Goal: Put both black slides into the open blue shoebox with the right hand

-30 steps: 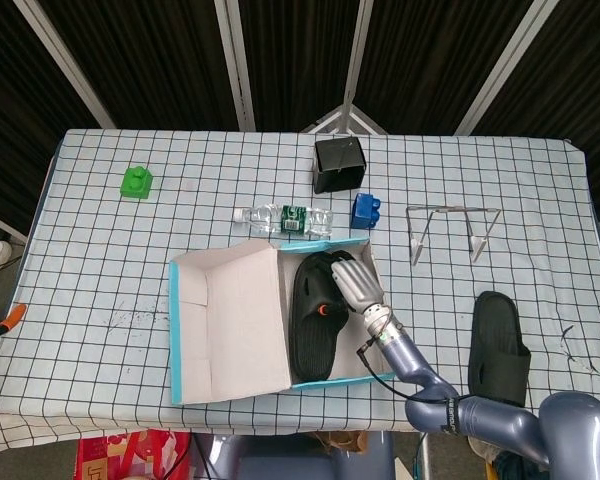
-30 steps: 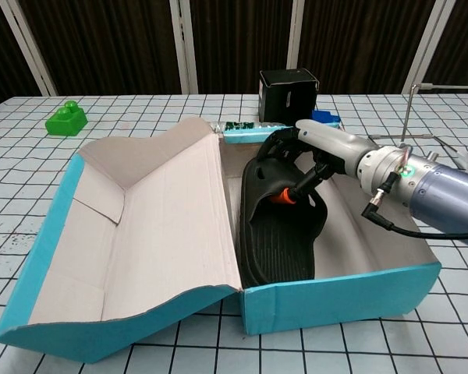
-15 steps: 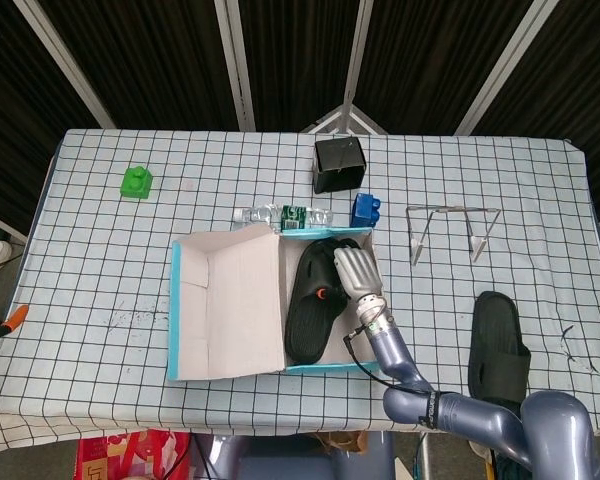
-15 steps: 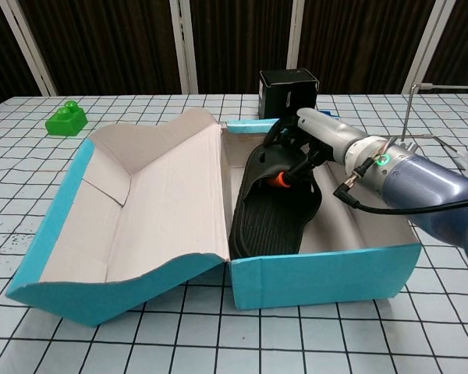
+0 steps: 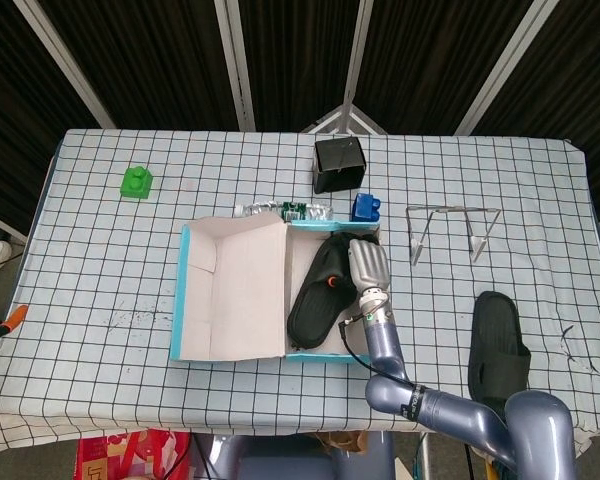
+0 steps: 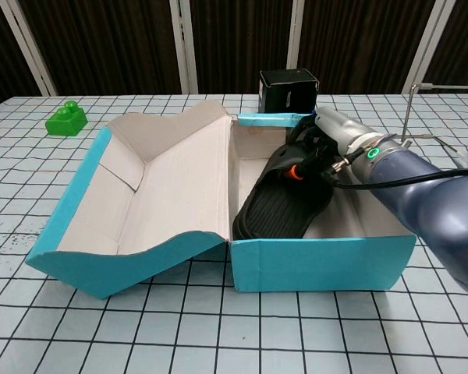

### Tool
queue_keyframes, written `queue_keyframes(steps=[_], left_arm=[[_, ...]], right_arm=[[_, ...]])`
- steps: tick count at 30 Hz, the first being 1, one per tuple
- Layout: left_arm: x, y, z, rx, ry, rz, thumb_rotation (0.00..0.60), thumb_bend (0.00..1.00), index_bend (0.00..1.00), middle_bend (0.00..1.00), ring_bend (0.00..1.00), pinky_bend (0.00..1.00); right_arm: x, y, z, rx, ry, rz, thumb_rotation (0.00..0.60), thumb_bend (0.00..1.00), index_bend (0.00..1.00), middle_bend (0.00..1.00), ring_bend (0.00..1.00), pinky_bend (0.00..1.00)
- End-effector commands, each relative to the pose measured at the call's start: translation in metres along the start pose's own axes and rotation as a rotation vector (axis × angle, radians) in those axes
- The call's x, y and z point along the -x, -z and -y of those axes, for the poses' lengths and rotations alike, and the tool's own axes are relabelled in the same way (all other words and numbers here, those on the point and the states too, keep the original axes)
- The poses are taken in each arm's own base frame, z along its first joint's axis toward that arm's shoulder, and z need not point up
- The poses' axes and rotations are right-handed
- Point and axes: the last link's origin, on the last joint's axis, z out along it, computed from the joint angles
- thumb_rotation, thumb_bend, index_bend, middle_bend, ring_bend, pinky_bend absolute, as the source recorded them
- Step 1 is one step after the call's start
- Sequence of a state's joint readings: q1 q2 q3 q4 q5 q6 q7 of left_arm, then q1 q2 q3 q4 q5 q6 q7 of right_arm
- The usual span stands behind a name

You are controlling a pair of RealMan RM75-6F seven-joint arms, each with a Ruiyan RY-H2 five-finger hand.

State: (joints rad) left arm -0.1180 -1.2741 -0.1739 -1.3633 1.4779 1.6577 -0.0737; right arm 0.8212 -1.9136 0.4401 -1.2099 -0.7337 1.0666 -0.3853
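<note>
The open blue shoebox (image 5: 180,292) (image 6: 320,261) stands mid-table with its lid (image 6: 171,191) folded out to the left. One black slide (image 5: 315,295) (image 6: 285,206) lies inside it, tilted up toward the right wall. My right hand (image 5: 368,265) (image 6: 329,144) reaches into the box from the right, and its fingers curl around the strap end of that slide. The other black slide (image 5: 500,345) lies on the table at the front right, apart from the box. My left hand shows only at the left edge of the head view.
A water bottle (image 5: 280,209) and a blue block (image 5: 366,210) sit right behind the box. Farther back stands a small black box (image 5: 340,163) (image 6: 287,92). A green block (image 5: 136,182) (image 6: 65,118) is at the far left, a metal rack (image 5: 450,230) at the right.
The shoebox has slid away toward the bottle and the blue block. My right hand and the slide moved with it, and the slide now leans more steeply at the right wall.
</note>
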Motion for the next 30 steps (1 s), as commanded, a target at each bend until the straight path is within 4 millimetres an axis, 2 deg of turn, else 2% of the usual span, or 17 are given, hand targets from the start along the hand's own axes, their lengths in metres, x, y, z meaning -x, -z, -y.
queue_keyframes(steps=[1, 7, 11, 17, 23, 30], left_arm=[[0.0, 0.0, 0.0, 0.0, 0.0, 0.0, 0.6, 0.21, 0.07, 0.0, 0.0, 0.07], [0.001, 0.0, -0.001, 0.003, -0.003, 0.003, 0.6, 0.21, 0.07, 0.0, 0.0, 0.07], [0.001, 0.0, -0.002, 0.007, -0.005, 0.005, 0.6, 0.21, 0.07, 0.0, 0.0, 0.07], [0.002, 0.0, -0.002, 0.008, -0.007, 0.007, 0.6, 0.21, 0.07, 0.0, 0.0, 0.07], [0.002, 0.0, -0.002, 0.008, -0.007, 0.01, 0.6, 0.21, 0.07, 0.0, 0.0, 0.07], [0.001, 0.001, -0.002, 0.007, -0.004, 0.008, 0.6, 0.21, 0.07, 0.0, 0.0, 0.07]], right_arm=[[-0.001, 0.001, 0.0, -0.003, 0.009, 0.01, 0.6, 0.49, 0.62, 0.49, 0.55, 0.16], [-0.004, 0.005, 0.0, -0.021, 0.102, 0.063, 0.6, 0.49, 0.47, 0.37, 0.41, 0.12], [-0.006, 0.009, 0.004, -0.022, 0.131, 0.108, 0.6, 0.47, 0.4, 0.32, 0.35, 0.1], [-0.006, 0.014, 0.01, -0.036, 0.152, 0.141, 0.6, 0.32, 0.29, 0.24, 0.28, 0.08], [-0.009, 0.017, 0.018, -0.049, 0.16, 0.155, 0.6, 0.26, 0.22, 0.2, 0.24, 0.06], [-0.016, 0.019, 0.024, -0.046, 0.179, 0.167, 0.6, 0.25, 0.19, 0.18, 0.22, 0.06]])
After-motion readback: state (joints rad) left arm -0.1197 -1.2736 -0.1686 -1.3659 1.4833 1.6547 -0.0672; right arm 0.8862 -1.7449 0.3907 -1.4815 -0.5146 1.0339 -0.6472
